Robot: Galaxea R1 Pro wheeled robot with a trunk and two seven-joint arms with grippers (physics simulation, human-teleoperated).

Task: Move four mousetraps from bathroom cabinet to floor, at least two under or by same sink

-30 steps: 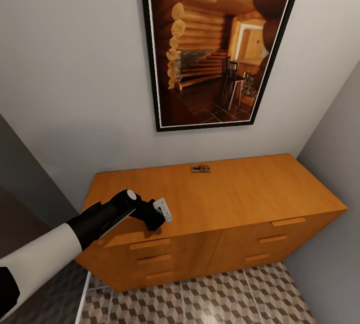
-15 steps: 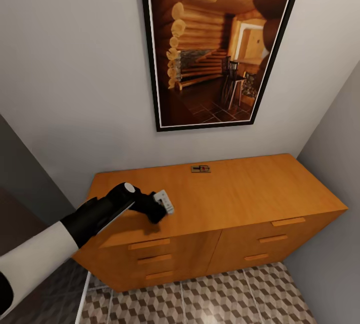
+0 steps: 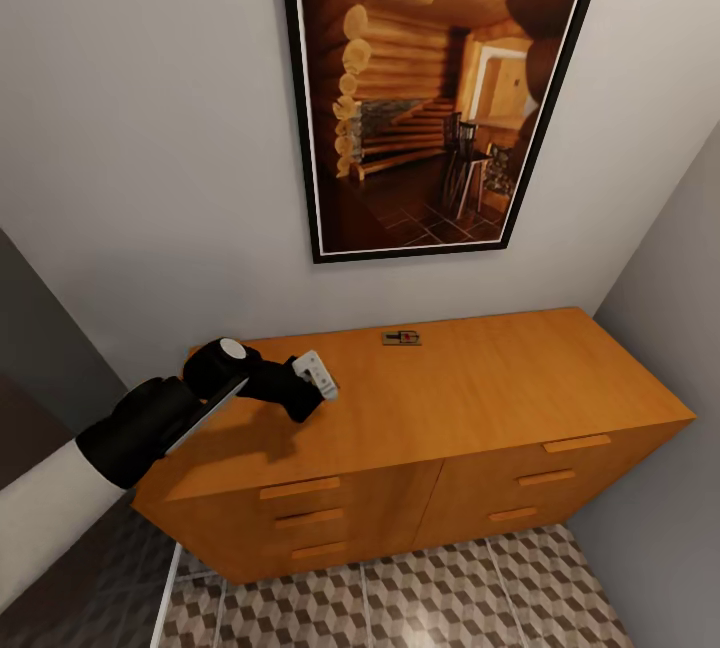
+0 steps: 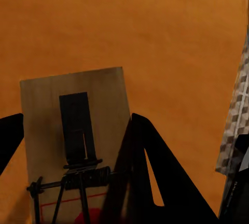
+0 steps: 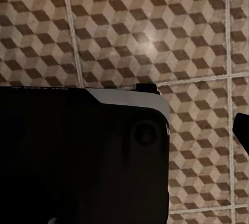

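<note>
Orange-brown cabinet [image 3: 480, 398] top mostly bare; left end effector [image 3: 312, 386] pinching mousetrap [image 4: 72, 130] near left edge

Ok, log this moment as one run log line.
left gripper: jaws shut on mousetrap | above cabinet | second mousetrap on cabinet top

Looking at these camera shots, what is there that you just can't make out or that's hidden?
- Head view: the wire side of the mousetrap the left tool holds; it is turned away.
- Left wrist view: the near end of the mousetrap between the dark fingers is cut off by the picture's edge.
- Head view: the far mousetrap on the cabinet is too small to show its wire.
- Right wrist view: a black body hides much of the bathroom floor; tool state unclear.
</note>
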